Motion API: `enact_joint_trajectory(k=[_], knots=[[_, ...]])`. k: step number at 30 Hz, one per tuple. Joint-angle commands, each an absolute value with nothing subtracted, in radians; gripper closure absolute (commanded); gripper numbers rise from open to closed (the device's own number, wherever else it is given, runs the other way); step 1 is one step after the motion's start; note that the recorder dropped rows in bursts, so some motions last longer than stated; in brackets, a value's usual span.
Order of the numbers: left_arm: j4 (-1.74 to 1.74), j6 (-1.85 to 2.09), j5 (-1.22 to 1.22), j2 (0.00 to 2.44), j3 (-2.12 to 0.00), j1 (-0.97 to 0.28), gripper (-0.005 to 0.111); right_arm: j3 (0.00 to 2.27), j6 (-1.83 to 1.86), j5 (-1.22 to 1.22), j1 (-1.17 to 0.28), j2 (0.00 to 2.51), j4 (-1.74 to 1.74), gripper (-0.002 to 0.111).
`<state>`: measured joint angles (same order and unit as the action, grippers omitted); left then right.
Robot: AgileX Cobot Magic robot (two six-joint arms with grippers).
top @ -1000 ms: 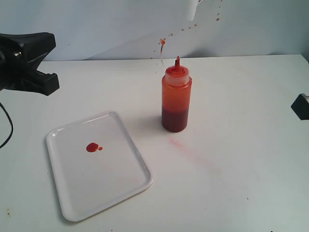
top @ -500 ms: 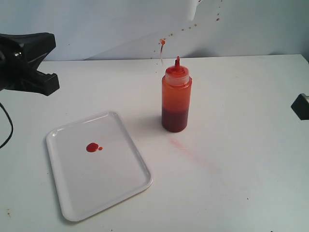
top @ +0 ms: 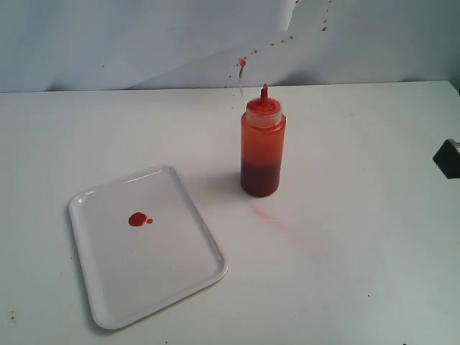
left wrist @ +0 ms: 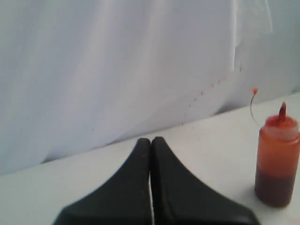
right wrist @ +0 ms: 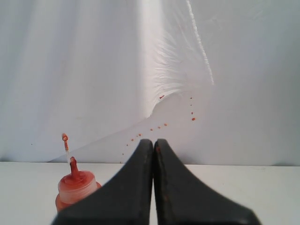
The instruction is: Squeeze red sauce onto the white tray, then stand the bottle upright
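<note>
The bottle [top: 262, 147] stands upright on the worktop [top: 359, 273], long axis vertical, apart from the white tray [top: 180, 287] that carries the red sauce [top: 137, 219]. The left end effector [left wrist: 151, 144] and right end effector [right wrist: 154, 144] are pressed together, empty, well back from the bottle (no further reach seems needed).

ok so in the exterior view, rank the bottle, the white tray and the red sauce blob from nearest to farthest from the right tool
1. bottle: upright at mid-table, nearest the right tool, which is at the right edge.
2. white tray: front left; its right rim comes next.
3. red sauce: on the tray, well inside that rim, farthest.
</note>
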<state>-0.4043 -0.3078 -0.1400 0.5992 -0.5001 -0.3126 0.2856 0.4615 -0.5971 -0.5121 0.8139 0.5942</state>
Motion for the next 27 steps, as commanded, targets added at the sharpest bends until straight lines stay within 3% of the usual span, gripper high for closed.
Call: enact_joint_trajectory(k=[1,7,12,20,27], knots=[[-0.34,-0.379,0.055,0.435,-0.37,-0.222,0.107,0.281,0.464,-0.605,-0.509,0.808,0.591,0.108],[-0.319,-0.604,0.08,0.247,-0.233,-0.048,0.107,0.281,0.464,-0.605,-0.509,0.808,0.591,0.108],[-0.319,-0.651,0.075,0.138,-0.202,0.023,0.107,0.281,0.464,-0.605,-0.509,0.808,0.591,0.108],[-0.38,-0.651,0.067,0.0,-0.202,0.025,0.107,0.281,0.464,-0.605,-0.509,0.808,0.591,0.108],[-0.376,-0.652,-0.115,0.0,-0.202,0.023,0.107,0.281,0.464,-0.602,-0.509,0.808,0.591,0.108]])
